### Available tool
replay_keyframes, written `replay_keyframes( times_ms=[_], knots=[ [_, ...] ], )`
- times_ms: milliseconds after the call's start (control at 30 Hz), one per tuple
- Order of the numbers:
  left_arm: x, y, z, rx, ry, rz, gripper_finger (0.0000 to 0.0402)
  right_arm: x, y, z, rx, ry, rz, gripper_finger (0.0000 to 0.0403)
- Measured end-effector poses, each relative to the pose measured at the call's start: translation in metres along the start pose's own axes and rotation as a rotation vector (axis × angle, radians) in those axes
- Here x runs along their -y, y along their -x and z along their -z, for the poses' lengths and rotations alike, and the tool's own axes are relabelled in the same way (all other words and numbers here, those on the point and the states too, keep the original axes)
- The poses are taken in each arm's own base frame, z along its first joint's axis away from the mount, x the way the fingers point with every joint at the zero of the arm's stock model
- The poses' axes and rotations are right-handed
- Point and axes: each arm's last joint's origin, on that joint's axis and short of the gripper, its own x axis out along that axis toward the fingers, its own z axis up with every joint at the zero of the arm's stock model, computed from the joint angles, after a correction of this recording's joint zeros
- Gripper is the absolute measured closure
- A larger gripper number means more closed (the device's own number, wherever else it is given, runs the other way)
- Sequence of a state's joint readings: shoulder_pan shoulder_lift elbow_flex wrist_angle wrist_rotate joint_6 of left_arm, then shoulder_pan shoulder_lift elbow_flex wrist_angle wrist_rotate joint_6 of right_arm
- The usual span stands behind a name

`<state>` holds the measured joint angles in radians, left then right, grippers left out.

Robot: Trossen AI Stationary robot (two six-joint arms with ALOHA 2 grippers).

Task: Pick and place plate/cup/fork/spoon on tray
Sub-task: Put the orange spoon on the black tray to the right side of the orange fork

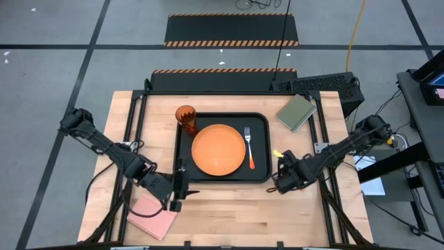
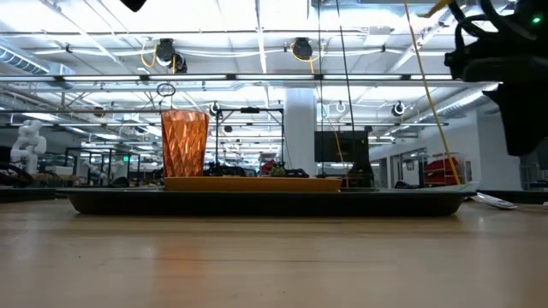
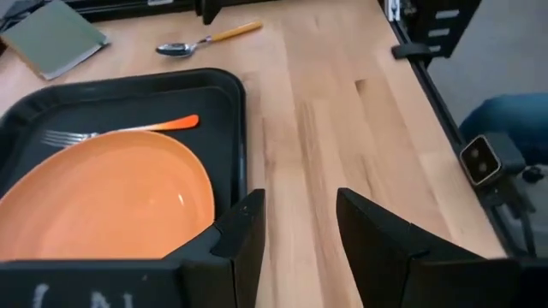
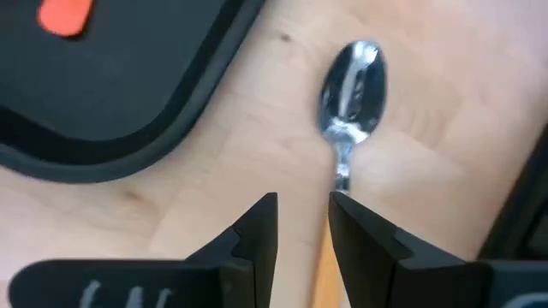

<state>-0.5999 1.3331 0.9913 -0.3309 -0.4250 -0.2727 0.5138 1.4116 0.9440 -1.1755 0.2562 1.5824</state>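
The plate (image 1: 218, 149), cup (image 1: 186, 118) and fork (image 1: 248, 147) already lie on the tray (image 1: 260, 121); only the spoon (image 4: 352, 81) remains, on the tabletop (image 1: 229, 208) just right of the tray. The right end effector (image 4: 302, 210) is over the spoon's handle, fingers slightly spread astride it. Next, it likely must pinch, lift, and carry leftward onto the tray. The left end effector (image 3: 295, 224) waits spread at the tray's near-left corner.

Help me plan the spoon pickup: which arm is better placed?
Right. Its tool hangs open right over the spoon beside the tray; the left tool waits open at the tray's opposite near corner.
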Motion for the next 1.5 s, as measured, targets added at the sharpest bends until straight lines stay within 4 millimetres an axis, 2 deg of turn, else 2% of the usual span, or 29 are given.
replay_keyframes(
  times_ms=[200, 467, 667, 867, 1033, 1367, 1500],
  knots=[
    [0.005, 0.0, 0.0, 0.025, 0.033, -0.017, 0.0252, 0.004, -0.002, 0.007, 0.011, 0.026, 0.026, 0.0301],
    [0.006, 0.0, -0.003, 0.049, 0.036, -0.011, 0.0252, 0.014, -0.035, 0.017, 0.012, 0.002, 0.043, 0.027],
    [0.006, 0.0, -0.002, 0.043, 0.009, -0.013, 0.0252, 0.021, -0.049, 0.021, 0.016, 0.007, 0.065, 0.0242],
    [0.006, 0.0, -0.002, 0.042, 0.007, -0.014, 0.0252, 0.024, -0.067, 0.025, 0.014, -0.007, 0.012, 0.0235],
    [0.006, 0.0, -0.002, 0.043, 0.008, -0.014, 0.0252, 0.025, -0.074, 0.027, 0.013, -0.013, -0.009, 0.0258],
    [0.006, 0.0, -0.002, 0.044, 0.009, -0.013, 0.0252, 0.023, -0.074, 0.027, 0.009, -0.041, -0.027, 0.0354],
    [0.006, 0.0, -0.002, 0.044, 0.009, -0.013, 0.0252, 0.023, -0.074, 0.027, 0.009, -0.047, -0.026, 0.0377]
  ],
)
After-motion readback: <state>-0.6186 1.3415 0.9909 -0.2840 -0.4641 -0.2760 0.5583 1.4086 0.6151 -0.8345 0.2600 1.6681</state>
